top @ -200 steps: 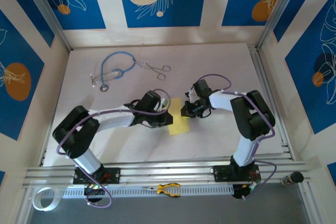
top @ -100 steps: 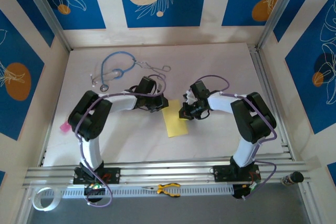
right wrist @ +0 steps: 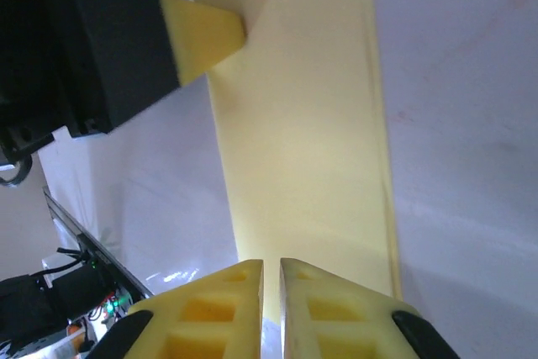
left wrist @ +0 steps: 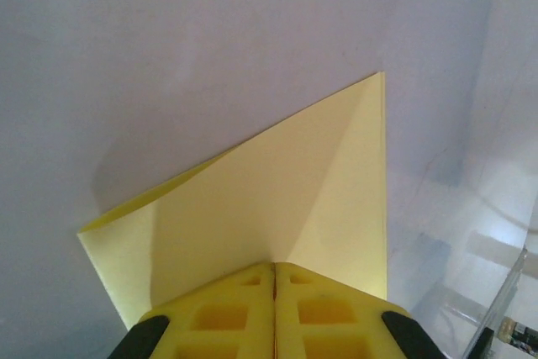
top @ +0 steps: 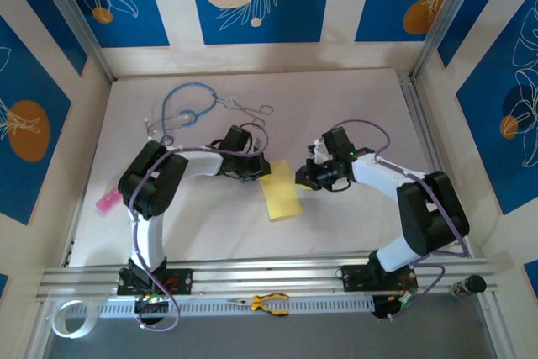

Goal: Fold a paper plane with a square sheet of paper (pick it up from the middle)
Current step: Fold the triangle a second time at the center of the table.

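The square sheet of paper [top: 280, 191] lies on the white table folded into a pale-yellow oblong. No paper plane is in view. My left gripper [top: 255, 171] is shut, and its tips [left wrist: 274, 265] rest on the sheet near its far left corner, where a crease runs off [left wrist: 336, 166]. I cannot tell whether any paper is pinched between them. My right gripper [top: 301, 179] is at the sheet's right edge. Its jaws [right wrist: 271, 263] stand a narrow gap apart over the paper's [right wrist: 303, 140] edge, holding nothing. The left fingertip [right wrist: 206, 31] touches the far end of the paper.
A blue stethoscope [top: 181, 111] and metal forceps [top: 249, 108] lie at the back left of the table. A small pink object [top: 108, 201] sits by the left wall. Yellow-handled pliers [top: 269, 302] rest on the front rail, with a tape roll [top: 67, 319] at the near left.
My left gripper has moved back from the sheet's left side to its far left corner and its elbow has drawn in. The right jaws have parted slightly and that arm has swung right.
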`<state>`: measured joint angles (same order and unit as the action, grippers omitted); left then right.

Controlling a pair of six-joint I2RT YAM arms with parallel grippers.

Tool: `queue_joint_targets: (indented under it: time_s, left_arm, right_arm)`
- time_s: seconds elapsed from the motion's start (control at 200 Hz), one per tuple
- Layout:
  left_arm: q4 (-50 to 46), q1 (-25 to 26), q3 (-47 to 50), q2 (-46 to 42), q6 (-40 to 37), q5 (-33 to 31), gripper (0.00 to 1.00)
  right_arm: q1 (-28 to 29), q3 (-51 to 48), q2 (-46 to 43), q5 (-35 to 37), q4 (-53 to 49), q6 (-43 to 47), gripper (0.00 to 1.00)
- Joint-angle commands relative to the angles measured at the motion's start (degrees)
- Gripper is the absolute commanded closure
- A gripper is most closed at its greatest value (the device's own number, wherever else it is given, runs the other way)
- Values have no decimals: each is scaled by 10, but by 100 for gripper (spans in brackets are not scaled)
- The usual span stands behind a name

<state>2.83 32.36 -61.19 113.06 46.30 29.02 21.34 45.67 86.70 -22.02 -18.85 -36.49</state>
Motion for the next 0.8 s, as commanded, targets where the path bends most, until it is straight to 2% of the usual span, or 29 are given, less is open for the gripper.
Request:
queue_joint_targets:
  time_s: [0.0,0.07,0.16,0.33,0.485,0.795]
  left_arm:
    - [19,-10,26,21,-12,24,91]
    - [34,-15,34,23,-10,32,91]
    - [35,-19,34,24,-15,38,91]
    - [26,-20,21,31,-26,47,91]
    - [14,-20,14,32,-35,46,91]
    - [10,-21,7,37,-34,48,91]
  right_arm:
    - [-4,-26,-13,-51,-23,-29,77]
    - [-1,-30,-13,-53,-32,-34,75]
    - [6,-43,-17,-53,-30,-45,66]
    - [9,-59,-14,-58,-24,-54,62]
    - [9,-58,-6,-47,-40,-47,60]
    - [10,-64,16,-69,-41,-32,59]
